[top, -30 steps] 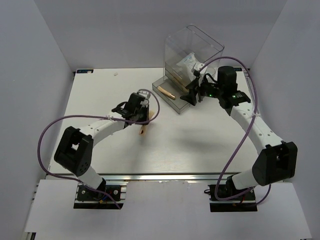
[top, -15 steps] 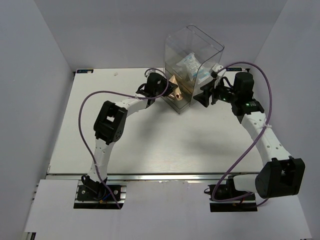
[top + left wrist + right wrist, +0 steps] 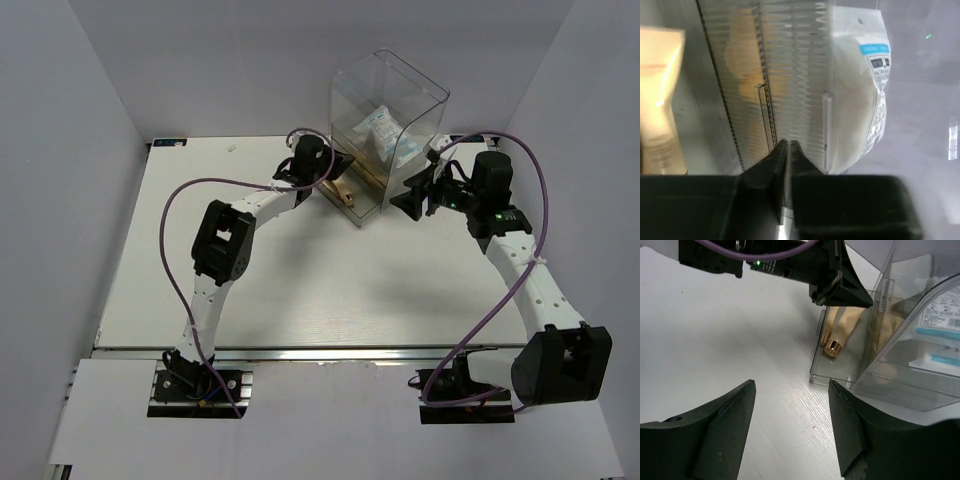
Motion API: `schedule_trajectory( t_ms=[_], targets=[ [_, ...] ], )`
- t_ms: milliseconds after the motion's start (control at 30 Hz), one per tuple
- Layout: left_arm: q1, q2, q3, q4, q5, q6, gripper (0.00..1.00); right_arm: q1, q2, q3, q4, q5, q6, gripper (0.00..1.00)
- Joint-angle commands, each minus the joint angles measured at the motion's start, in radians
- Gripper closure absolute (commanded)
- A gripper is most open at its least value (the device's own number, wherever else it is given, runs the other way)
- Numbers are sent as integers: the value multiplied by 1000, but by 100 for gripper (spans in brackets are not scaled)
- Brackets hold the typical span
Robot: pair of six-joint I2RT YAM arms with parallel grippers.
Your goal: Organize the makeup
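Note:
A beige tube with gold cap (image 3: 833, 346) lies in the half-open bottom drawer (image 3: 816, 371) of the clear drawer box (image 3: 390, 105). My left gripper (image 3: 337, 172) is shut, its tips (image 3: 787, 144) against the ribbed drawer front, with the tube (image 3: 660, 100) to its left. White blue-printed packets (image 3: 865, 90) sit in an upper compartment and show in the right wrist view (image 3: 940, 315). Peach sponges (image 3: 747, 65) show blurred behind the ribbed plastic. My right gripper (image 3: 791, 383) (image 3: 408, 197) is open and empty over the table, right of the box. I cannot make out the gold stick.
The box stands at the back of the white table (image 3: 300, 270). The left arm stretches across the table's left half to the drawer. Purple cables loop over both arms. Grey walls enclose the table on three sides.
My left arm swung from the table's middle up to the drawer. The drawer has stayed partly out of the box. My right gripper drew back to the right.

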State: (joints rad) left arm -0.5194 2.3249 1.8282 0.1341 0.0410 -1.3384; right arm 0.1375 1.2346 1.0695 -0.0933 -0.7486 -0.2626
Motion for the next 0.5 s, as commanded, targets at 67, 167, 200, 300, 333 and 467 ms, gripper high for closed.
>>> schedule_trajectory(
  t_ms=[67, 167, 200, 300, 333, 467],
  targets=[
    [15, -258, -99, -88, -105, 139, 100, -3, 3, -19, -15, -102, -73, 46],
    [41, -355, -230, -212, -144, 179, 100, 92, 49, -5, -136, -83, -261, 77],
    [48, -377, -260, -276, -148, 200, 100, 138, 95, 22, -223, -30, -323, 85],
    [91, -478, -409, -359, -164, 235, 100, 324, 227, 67, -266, 214, -419, 100],
    [99, -511, -449, -366, -167, 283, 100, 358, 268, 87, -250, 307, -403, 100],
    [124, -692, -589, -453, -308, 421, 98, 474, 504, 223, -183, 561, -276, 100]
  ],
)
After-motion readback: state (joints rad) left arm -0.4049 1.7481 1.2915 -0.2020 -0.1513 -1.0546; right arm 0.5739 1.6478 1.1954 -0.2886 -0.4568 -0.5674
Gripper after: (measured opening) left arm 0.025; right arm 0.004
